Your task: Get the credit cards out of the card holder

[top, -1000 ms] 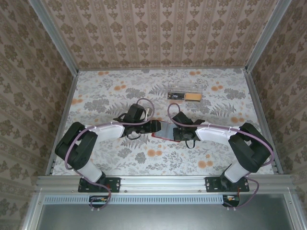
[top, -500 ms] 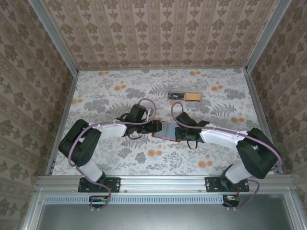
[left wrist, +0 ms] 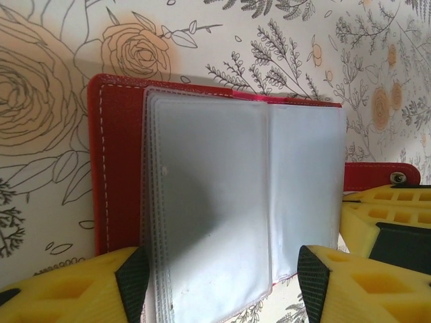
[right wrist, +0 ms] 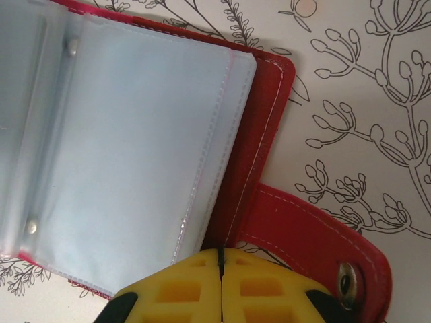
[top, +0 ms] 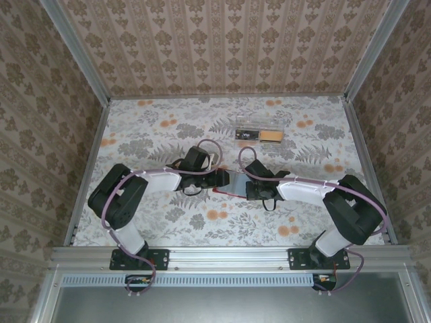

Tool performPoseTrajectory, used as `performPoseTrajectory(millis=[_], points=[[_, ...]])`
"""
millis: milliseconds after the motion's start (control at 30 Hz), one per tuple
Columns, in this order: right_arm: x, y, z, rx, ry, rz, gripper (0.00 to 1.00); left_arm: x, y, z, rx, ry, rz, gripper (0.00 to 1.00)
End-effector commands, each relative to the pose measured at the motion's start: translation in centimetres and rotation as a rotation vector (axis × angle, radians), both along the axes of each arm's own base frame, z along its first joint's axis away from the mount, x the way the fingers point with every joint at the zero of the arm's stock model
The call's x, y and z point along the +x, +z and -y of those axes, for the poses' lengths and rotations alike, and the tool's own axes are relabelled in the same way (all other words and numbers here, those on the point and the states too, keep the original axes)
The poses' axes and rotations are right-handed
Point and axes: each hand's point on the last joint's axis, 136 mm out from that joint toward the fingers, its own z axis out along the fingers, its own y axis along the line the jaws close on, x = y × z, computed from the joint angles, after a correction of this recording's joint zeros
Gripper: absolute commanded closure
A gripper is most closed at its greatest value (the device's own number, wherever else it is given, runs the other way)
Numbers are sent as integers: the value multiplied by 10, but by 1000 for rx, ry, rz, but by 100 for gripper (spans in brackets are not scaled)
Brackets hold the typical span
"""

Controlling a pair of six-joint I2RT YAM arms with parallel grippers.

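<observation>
The red card holder (top: 231, 184) lies open on the flowered table between my two grippers. Its grey-blue plastic pockets (left wrist: 222, 202) face up. My left gripper (left wrist: 222, 282) is open, with its black pads (left wrist: 133, 279) on either side of the pockets' near edge. My right gripper (right wrist: 221, 259) is shut, and its yellow tips rest on the red cover's edge (right wrist: 266, 134) next to the closing tab (right wrist: 316, 242). Two cards (top: 259, 134), one dark and one tan, lie side by side near the back of the table.
A metal frame (top: 91, 155) and patterned walls enclose the table on three sides. The arms' bases sit on the rail (top: 229, 257) at the near edge. Flowered table surface (top: 155, 128) lies bare to the left and right of the holder.
Both arms have shifted their elbows slightly while the grippers stay at the card holder. The holder has barely moved.
</observation>
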Motion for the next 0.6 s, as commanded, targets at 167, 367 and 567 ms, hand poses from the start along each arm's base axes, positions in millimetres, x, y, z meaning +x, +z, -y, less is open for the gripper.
performPoseTrajectory(millis=[167, 367, 567], points=[[-6, -12, 3, 0, -19, -39, 91, -12, 14, 30, -87, -88, -7, 30], [-6, -12, 4, -1, -21, -39, 91, -16, 25, 37, -125, -107, 0, 26], [-7, -13, 4, -3, -24, -41, 91, -17, 37, 40, -148, -115, 18, 26]])
